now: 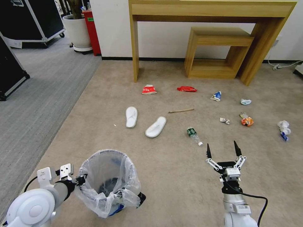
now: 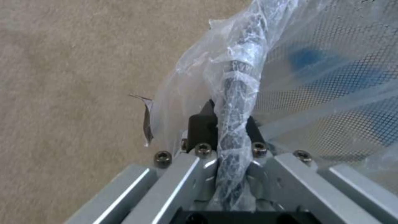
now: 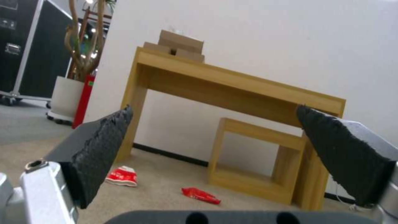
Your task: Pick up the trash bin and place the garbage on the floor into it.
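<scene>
The trash bin (image 1: pixel 107 183), lined with a crinkly whitish bag, is at my front left and leans to one side. My left gripper (image 1: pixel 80 181) is shut on its rim; the left wrist view shows the jaws (image 2: pixel 230 121) clamping the bag-wrapped rim beside the mesh wall (image 2: pixel 331 93). My right gripper (image 1: pixel 222 149) hovers open over the carpet, just short of a clear bottle (image 1: pixel 193 135). Beyond lie two white slippers (image 1: pixel 131 116), a stick (image 1: pixel 181 110), a crushed cup (image 1: pixel 149 90), a red wrapper (image 1: pixel 187 89), a carton (image 1: pixel 216 96), crumpled paper (image 1: pixel 224 120) and an orange wrapper (image 1: pixel 247 121).
A wooden desk (image 1: pixel 208 9) with a small shelf unit (image 1: pixel 217 50) under it stands against the far wall. A potted plant (image 1: pixel 77 31) and black cases (image 1: pixel 28 19) are at the far left. More scraps (image 1: pixel 284 128) lie at the right, well short of a cable (image 1: pixel 281 65) by the wall.
</scene>
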Controlling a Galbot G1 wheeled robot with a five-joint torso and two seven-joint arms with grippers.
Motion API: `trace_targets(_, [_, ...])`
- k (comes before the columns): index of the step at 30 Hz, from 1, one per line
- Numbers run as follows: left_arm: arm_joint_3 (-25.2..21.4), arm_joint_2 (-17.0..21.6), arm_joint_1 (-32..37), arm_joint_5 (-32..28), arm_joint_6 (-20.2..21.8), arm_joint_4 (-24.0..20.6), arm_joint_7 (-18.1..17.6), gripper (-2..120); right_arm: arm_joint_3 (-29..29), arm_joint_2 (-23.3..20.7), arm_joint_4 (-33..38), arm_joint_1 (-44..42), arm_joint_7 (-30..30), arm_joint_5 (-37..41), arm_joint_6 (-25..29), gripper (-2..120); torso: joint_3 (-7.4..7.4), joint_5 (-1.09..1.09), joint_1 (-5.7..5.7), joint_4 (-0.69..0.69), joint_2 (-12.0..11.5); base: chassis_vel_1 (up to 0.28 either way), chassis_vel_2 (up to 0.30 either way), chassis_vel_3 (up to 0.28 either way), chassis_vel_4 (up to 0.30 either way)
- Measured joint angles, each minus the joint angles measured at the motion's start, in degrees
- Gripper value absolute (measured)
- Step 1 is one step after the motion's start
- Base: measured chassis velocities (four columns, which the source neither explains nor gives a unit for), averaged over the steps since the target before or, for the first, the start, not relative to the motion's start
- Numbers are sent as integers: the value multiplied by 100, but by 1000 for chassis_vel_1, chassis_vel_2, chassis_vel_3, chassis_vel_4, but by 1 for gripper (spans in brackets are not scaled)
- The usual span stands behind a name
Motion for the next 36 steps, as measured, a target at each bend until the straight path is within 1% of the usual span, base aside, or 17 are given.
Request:
trace_targets(9, [57,20,-33,0,-1,13,-4,0,-6,0,-35,38,-55,29,-4,100,0,0,0,0,0,-100,94,81,-86])
trace_targets(21, [64,33,-14,6,-4,10,-5,0,-11,0,-40,39,-98,35,-8,100,-1,-1,0,0,0,-121,121,124,-127])
trace_targets(33, [76,26,75,105,-8,-43,5,0,-10,0,-19,-15,-183,75,31,100,0,-1,0,0,0,-164,159,167,-162])
trace_targets(36, [88,18,89,128,-8,-51,13,0,-9,0,-20,-19,-187,75,34,100,0,2,0,0,0,-185,192,208,-165])
